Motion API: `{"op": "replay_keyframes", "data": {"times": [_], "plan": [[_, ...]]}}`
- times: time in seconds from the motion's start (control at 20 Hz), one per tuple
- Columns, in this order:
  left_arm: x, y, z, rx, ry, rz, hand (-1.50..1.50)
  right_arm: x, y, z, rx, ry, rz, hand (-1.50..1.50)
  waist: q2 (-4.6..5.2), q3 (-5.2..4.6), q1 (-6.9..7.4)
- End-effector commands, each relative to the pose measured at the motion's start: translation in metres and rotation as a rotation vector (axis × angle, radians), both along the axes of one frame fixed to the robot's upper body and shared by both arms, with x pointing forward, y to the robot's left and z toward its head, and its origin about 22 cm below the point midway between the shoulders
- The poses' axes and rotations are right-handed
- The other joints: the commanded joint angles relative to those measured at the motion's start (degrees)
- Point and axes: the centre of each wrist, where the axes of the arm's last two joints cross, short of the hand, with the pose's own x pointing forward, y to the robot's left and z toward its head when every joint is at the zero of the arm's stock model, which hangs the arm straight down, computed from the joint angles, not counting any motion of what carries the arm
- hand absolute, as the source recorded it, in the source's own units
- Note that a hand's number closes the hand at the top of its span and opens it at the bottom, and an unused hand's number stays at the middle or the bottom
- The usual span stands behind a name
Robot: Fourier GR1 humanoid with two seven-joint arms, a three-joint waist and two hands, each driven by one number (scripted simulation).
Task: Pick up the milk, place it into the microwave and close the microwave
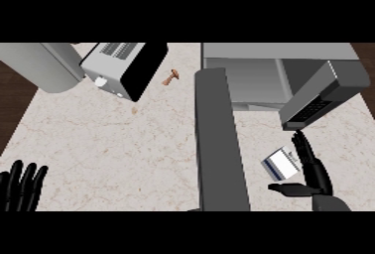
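Head view: the milk carton (281, 164) sits on the counter (110, 144) in front of the open microwave (249, 79). It is just beside the right hand (315, 174), whose fingers are straight with the thumb spread. The left hand (21, 191) rests open at the lower left.

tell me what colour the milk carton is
The milk carton is white with a dark blue band on one side; head view shows it best.

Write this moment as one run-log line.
milk carton: on counter, outside microwave | microwave door: open | right hand: open beside milk carton | left hand: resting, lower left
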Motion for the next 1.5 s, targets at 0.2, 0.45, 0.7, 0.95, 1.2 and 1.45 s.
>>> {"op": "replay_keyframes", "data": {"times": [0.2, 0.45, 0.7, 0.95, 1.2, 1.45], "plan": [[-0.01, 0.009, -0.005, 0.003, 0.003, -0.008, -1.5, 0.013, 0.016, 0.001, 0.17, -0.111, 0.014, -1.5, -0.09, -0.02, 0.1], [-0.005, 0.013, 0.001, -0.003, -0.001, 0.003, -1.5, -0.003, 0.02, -0.009, 0.282, -0.168, 0.042, 1.5, -0.1, 0.01, -0.27], [-0.002, 0.018, -0.009, 0.002, 0.002, 0.002, -1.5, 0.011, 0.018, -0.001, 0.326, -0.151, 0.056, 1.5, 0.06, 0.03, 0.12], [-0.013, 0.01, -0.003, 0.012, -0.011, 0.019, -1.5, 0.002, 0.038, -0.008, 0.397, -0.132, 0.145, 1.5, -0.24, -0.01, -0.09], [-0.011, 0.006, -0.011, 0.002, -0.011, 0.025, -1.5, 0.048, 0.024, 0.025, 0.398, -0.165, 0.061, 1.5, -0.15, -0.05, -0.05], [-0.015, 0.009, -0.011, -0.01, 0.006, 0.034, -1.5, 0.04, 0.045, 0.025, 0.359, -0.183, 0.171, 1.5, -0.47, -0.16, -1.01]]}}
